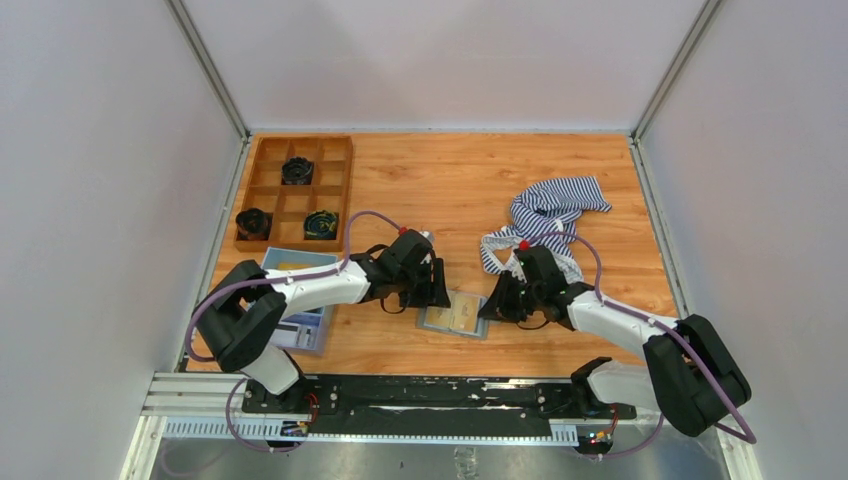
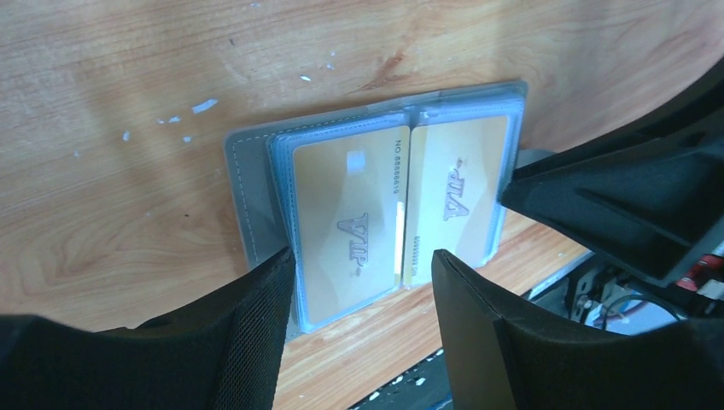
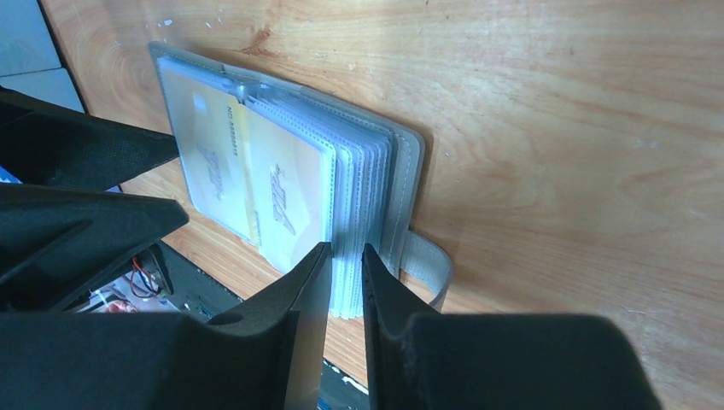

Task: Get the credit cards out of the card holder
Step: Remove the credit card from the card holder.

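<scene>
- The left arm [image 1: 300, 288] reaches from its base at near left inward toward the centre, elbow bent, wrist tipped downward.
- The left pincer [image 1: 428, 288] points down with its two black fingers [image 2: 248, 342] spread well apart, gripping nothing.
- The right arm [image 1: 620, 320] mirrors it, stretching inward from near right with a low wrist.
- The right pincer [image 3: 346, 269] has its jaws almost together, poised at the clear sleeves at one edge of the card holder [image 3: 408, 184].
- The two pincers face each other, near but apart.

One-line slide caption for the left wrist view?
Open left pincer poised over two gold credit cards sleeved in the open grey card holder on the wooden table.
</scene>
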You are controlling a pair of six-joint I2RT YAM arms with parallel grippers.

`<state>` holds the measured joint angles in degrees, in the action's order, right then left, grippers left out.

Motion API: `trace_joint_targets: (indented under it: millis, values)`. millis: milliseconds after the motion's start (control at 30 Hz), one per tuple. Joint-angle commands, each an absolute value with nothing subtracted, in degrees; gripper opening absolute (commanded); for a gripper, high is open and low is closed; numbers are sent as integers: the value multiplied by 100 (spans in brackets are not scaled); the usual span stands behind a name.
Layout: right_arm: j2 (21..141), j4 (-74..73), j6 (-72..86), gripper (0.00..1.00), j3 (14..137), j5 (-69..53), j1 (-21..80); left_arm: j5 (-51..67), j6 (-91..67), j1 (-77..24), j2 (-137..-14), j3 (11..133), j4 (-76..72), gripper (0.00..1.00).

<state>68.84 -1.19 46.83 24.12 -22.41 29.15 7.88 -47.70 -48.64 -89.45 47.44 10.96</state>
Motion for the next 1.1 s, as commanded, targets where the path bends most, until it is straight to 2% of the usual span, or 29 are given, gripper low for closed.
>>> trace_joint_targets:
  millis: [0, 267, 767, 1067]
  values:
    - [6832, -284, 4595, 24, 2276, -2118, 2824, 1075, -4944, -4961, -8652, 4801, 790, 61]
    - [6812, -328, 4604, 24, 2303, -2075, 2822, 1074, -4983, -5142, -8442, 4958, 915, 61]
    - [6318, -789, 4555, 24, 2435, -1942, 2766, 1144, -4923, -5334, -8767, 5235, 870, 62]
    - [6058, -984, 4482, 32, 2690, -2091, 2755, 1164, -4897, -5379, -8893, 5300, 852, 62]
